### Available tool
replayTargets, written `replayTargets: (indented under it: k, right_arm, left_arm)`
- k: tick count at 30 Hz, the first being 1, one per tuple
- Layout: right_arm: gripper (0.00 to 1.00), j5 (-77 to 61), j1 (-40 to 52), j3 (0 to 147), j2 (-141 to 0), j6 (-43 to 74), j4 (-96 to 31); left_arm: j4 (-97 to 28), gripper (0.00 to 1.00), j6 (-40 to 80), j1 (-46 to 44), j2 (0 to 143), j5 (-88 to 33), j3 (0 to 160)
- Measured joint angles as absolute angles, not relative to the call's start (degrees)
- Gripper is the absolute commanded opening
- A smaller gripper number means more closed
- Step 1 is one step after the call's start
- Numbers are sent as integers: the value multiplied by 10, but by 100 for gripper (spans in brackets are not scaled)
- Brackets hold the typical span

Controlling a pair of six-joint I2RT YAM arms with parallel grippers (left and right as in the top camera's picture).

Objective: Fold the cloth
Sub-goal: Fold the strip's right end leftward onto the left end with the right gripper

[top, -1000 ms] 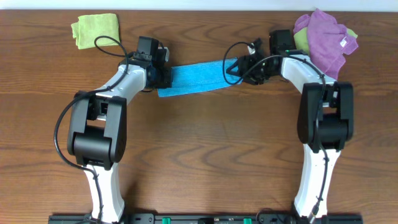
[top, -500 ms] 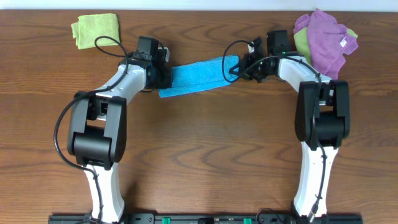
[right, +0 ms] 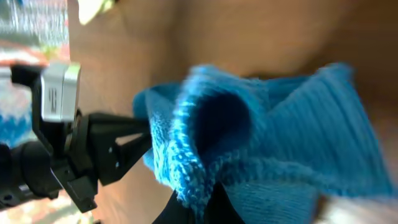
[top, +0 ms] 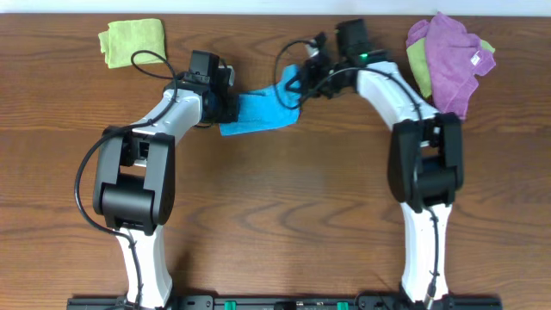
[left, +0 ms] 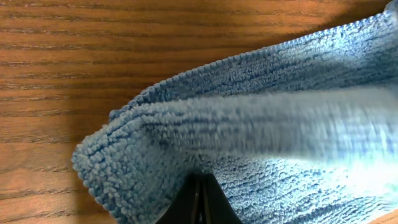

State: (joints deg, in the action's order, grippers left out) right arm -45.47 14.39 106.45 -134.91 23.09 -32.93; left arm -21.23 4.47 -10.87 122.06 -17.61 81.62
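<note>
Overhead, the wooden desk (top: 284, 215) carries both arms reaching toward its far edge. The left arm (top: 138, 172) bends up and to the right. The right arm (top: 422, 164) now stretches well to the left of where it was a second ago, with its forearm angled across the upper middle of the desk.

The change shows in the cloth (top: 258, 112). A second ago it lay as a long blue strip stretched between the two tools. Now it is short and bunched, and its right end is lifted and carried over toward the left end. This looks like the second fold under way, with the free end being brought across to meet the pinned one. The fold is not finished, since the raised end has not yet been laid down flat.

The left tool (top: 225, 105) is clenched on the cloth's left end, low against the desk. Its wrist view shows a doubled, fuzzy edge right at the fingertips. The right tool (top: 293, 86) is clamped on the cloth's right end and holds it above the desk; its wrist view shows blue folds draped over the fingers.

A lime-green cloth (top: 131, 39) lies at the far left corner, and a purple cloth (top: 452, 52) is heaped at the far right. Both are well apart from the work.
</note>
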Motion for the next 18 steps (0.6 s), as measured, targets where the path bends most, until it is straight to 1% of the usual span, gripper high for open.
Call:
replayTargets:
  k: [8, 18]
  right_arm:
    - [1, -454, 192, 1065, -1349, 218, -335]
    - [1, -387, 154, 1065, -1323, 197, -394]
  left_arm:
    - [-213, 6, 45, -105, 1221, -177, 816]
    - [-222, 6, 48, -83, 1221, -195, 816]
